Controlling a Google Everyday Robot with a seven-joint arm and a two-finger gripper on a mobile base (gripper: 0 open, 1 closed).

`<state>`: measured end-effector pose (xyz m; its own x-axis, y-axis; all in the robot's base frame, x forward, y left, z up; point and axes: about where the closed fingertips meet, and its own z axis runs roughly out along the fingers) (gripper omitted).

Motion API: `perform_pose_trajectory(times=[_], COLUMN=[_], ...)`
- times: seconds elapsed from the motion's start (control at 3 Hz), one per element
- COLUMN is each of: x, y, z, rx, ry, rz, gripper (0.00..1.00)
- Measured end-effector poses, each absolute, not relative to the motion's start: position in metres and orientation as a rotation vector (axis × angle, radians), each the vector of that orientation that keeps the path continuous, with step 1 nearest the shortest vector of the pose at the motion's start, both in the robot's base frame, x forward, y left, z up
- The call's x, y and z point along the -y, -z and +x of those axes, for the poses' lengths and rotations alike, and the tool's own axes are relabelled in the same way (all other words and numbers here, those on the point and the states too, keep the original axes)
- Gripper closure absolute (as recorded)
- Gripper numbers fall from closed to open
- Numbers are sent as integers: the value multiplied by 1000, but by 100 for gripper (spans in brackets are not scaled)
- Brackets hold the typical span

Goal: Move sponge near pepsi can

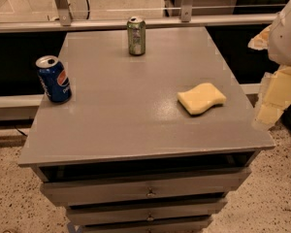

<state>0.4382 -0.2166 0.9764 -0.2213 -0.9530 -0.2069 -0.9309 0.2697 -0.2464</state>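
Note:
The sponge (202, 98), a flat pale-yellow pad with wavy edges, lies on the right part of the grey table top (131, 106). The pepsi can (54, 79), blue with a red-and-white logo and silver top, stands upright near the table's left edge. My gripper (274, 98), with pale yellow blocky fingers, hangs off the table's right edge, to the right of the sponge and apart from it. It holds nothing that I can see.
A green-silver can (136, 35) stands upright at the back middle of the table. The table has drawers (145, 191) below its front edge. A rail and glass partition (136, 21) run behind the table. Speckled floor surrounds it.

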Motion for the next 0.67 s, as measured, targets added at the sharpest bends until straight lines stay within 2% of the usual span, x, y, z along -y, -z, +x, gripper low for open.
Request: perform_pose_trajectory(times=[0.67], x=[215], y=[-978], z=[439], rx=[-2213], ry=[93], rz=[-1725], gripper=[0])
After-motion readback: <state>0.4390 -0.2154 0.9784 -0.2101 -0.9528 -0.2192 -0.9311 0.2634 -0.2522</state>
